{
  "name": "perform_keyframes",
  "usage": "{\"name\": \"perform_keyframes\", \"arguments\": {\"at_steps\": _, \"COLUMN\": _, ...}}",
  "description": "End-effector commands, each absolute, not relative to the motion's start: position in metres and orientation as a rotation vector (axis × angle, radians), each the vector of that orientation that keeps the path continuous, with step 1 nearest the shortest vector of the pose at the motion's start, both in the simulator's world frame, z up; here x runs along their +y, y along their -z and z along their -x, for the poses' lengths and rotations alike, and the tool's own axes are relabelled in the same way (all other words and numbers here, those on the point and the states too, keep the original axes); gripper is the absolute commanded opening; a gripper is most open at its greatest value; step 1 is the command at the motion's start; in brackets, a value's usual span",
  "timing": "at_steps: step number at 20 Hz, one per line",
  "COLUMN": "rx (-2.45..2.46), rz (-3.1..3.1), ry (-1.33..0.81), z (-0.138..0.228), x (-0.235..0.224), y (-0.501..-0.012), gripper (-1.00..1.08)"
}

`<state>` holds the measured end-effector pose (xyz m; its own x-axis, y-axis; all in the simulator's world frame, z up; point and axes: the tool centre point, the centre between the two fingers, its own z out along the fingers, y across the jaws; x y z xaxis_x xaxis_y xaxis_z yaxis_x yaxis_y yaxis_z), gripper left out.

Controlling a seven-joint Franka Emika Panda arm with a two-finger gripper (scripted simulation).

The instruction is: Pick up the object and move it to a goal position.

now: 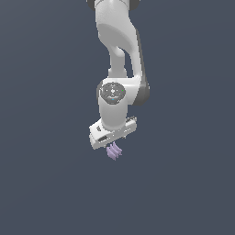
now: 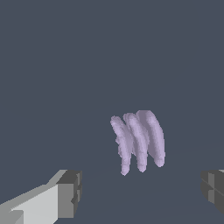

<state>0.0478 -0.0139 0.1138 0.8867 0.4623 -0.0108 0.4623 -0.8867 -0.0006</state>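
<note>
Between the two dark grey finger pads [image 2: 70, 192] of the white Panda gripper [image 2: 142, 192] lies open space — the jaws are spread wide and pinch nothing. Seen from the wrist view, the tiny pale lavender-purple object with three ridged fins [image 2: 139, 141] sits ahead of the pads and roughly on the line midway between them, a touch nearer the pad at the edge of the frame, and not touching either. Its three fins run side by side, their long axis pointing away from the gripper rather than across the gap, so I would judge the pads to close across the narrow stack of fins.

From the exterior view, the white gripper [image 1: 111, 137] hangs at the end of the arm with the purple piece [image 1: 114, 151] just beneath it, at about six o'clock. Whether it rests on a surface I cannot tell — the dark slate-grey background [image 1: 41, 183] shows no edge. No goal marker is visible.
</note>
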Motion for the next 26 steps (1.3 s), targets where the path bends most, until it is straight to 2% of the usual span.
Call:
{"name": "perform_keyframes", "arguments": {"at_steps": 1, "rx": 0.837, "rz": -3.026, "ry": 0.012, "z": -0.053, "x": -0.016, "y": -0.107, "gripper": 1.0}}
{"name": "perform_keyframes", "arguments": {"at_steps": 19, "rx": 1.059, "rz": -2.958, "ry": 0.001, "z": -0.066, "x": -0.021, "y": -0.088, "gripper": 1.0}}
{"name": "perform_keyframes", "arguments": {"at_steps": 26, "rx": 1.063, "rz": -2.956, "ry": 0.0, "z": -0.066, "x": -0.021, "y": -0.059, "gripper": 1.0}}
